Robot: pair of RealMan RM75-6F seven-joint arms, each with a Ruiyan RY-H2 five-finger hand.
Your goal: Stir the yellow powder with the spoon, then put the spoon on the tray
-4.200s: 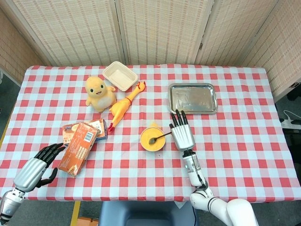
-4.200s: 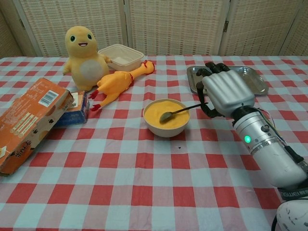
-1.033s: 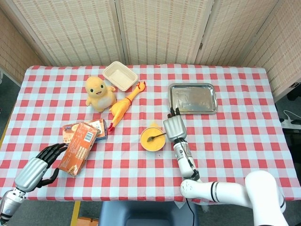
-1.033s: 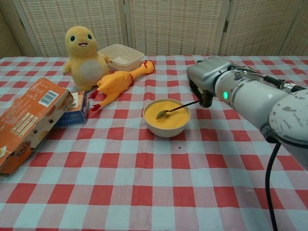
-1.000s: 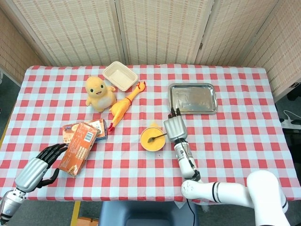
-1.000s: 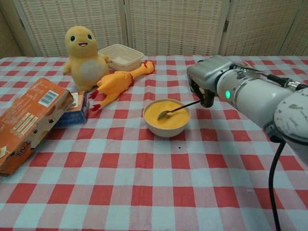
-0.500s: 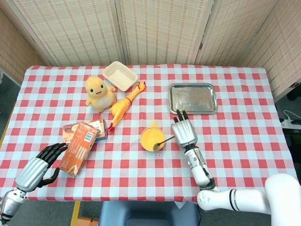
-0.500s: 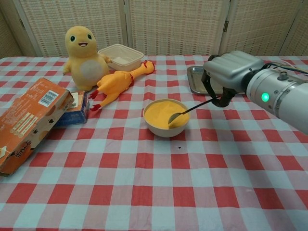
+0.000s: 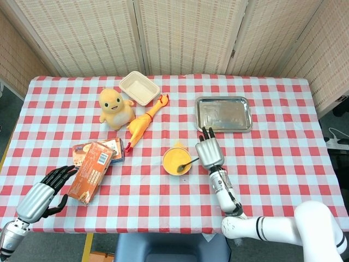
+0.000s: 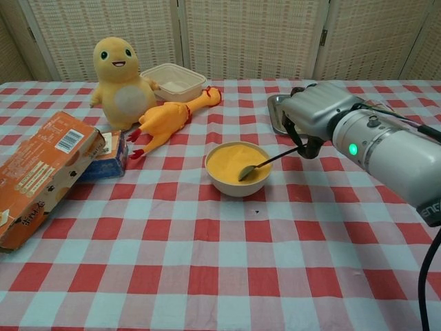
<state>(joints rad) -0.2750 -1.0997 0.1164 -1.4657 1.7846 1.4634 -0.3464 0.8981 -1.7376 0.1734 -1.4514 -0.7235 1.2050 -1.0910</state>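
Spoon (image 10: 265, 161) stirring yellow powder (image 10: 234, 162) in the bowl (image 10: 238, 183).
Right hand (image 10: 311, 114) is gripping its handle just right of the bowl, fingers curled downward.

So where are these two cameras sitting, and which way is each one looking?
Head view: high up, looking steeply down on the table; shows both hands, left hand and right hand.
Chest view: low, looking level across; shows only the right hand and forearm.
Shared: right hand holding the spoon in the bowl, tray.
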